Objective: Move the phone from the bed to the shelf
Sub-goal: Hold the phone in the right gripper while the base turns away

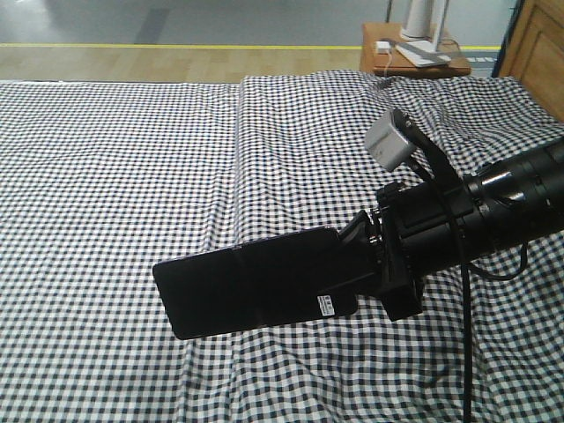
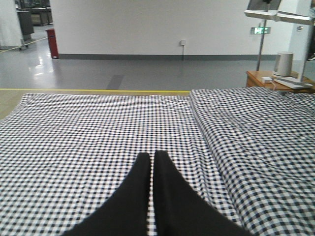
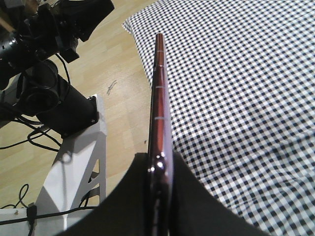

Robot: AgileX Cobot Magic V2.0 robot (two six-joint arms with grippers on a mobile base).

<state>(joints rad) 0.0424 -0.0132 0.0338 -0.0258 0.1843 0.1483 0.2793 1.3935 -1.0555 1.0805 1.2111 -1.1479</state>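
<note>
Above one bed (image 1: 106,176), one phone (image 1: 256,282), between two right fingers (image 3: 197,206)

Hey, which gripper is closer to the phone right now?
Right. The right gripper is clamped on one end of the phone, holding it above the bed. The left gripper is shut over the bed, with no phone in its view.

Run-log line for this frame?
phase: carry | right gripper: shut on phone, held above bed | left gripper: shut, empty
</note>
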